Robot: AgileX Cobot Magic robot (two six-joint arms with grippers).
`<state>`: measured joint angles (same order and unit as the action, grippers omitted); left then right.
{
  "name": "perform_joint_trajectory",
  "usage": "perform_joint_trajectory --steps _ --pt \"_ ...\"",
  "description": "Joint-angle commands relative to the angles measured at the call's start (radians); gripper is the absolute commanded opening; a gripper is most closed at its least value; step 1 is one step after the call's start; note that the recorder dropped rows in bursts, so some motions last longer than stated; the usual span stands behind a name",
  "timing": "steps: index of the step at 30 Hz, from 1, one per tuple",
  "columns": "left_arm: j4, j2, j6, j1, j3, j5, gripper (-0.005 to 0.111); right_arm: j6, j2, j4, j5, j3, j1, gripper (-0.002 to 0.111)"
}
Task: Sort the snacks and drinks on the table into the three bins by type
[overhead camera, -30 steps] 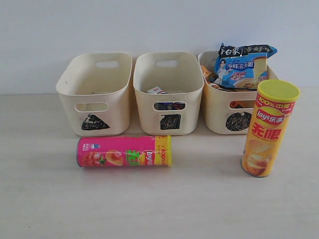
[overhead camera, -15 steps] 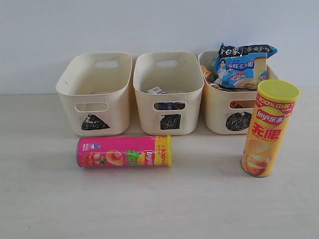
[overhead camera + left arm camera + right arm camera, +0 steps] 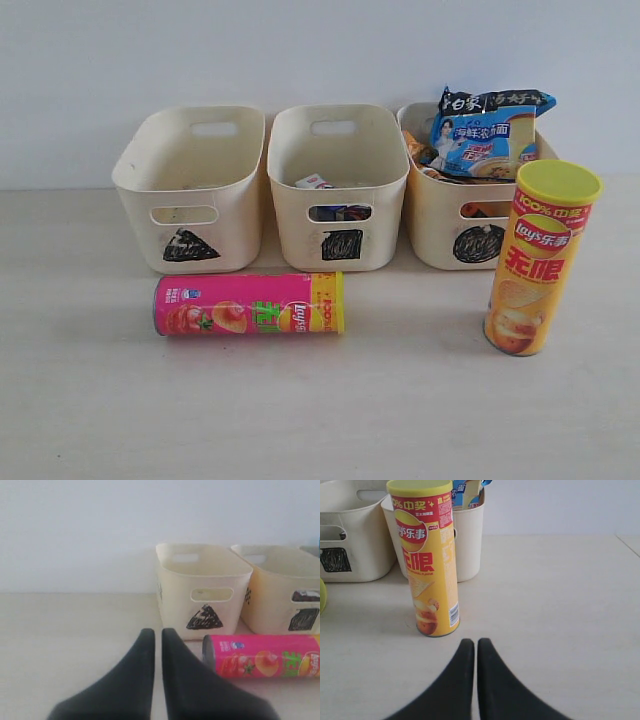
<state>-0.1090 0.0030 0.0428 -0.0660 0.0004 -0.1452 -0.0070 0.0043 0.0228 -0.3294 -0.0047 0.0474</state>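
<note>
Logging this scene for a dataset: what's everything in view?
triangle bin: one, cream, back row, leftmost
square bin: one, cream, middle
circle bin: one, cream, rightmost
pink chip tube: one, pink, lying before the left two bins
yellow chip tube: one, orange-yellow, upright before the circle bin
blue noodle packet: one, blue, sticking out of the circle bin
orange packet: one, orange, mostly hidden there
cartons: count unclear, mostly hidden, in the square bin
table: one, pale
left gripper: one, black, fingers shut, empty
right gripper: one, black, fingers shut, empty

Lying tube (image 3: 248,304) before bins (image 3: 290,200), upright tube (image 3: 535,270) right (apart)
</note>
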Motion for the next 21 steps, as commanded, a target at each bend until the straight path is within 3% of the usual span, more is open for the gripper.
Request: perform_joint_trajectory --steps 1,8,13,21 --pt "-0.067 -0.003 -0.028 0.003 0.0 0.111 0.004 -0.001 -0.004 -0.007 0.004 0.005 -0.007 0.0" --pt "-0.067 -0.003 -0.186 0.003 0.0 0.451 0.004 0.001 -0.004 -0.007 0.004 0.005 -0.007 0.0" --pt "-0.056 0.101 -0.186 0.003 -0.107 0.451 0.004 0.001 -0.004 -0.007 0.004 0.005 -0.007 0.0" --pt "0.032 0.476 -0.206 0.003 -0.404 0.388 0.004 0.001 -0.004 -0.007 0.004 0.005 -0.007 0.0"
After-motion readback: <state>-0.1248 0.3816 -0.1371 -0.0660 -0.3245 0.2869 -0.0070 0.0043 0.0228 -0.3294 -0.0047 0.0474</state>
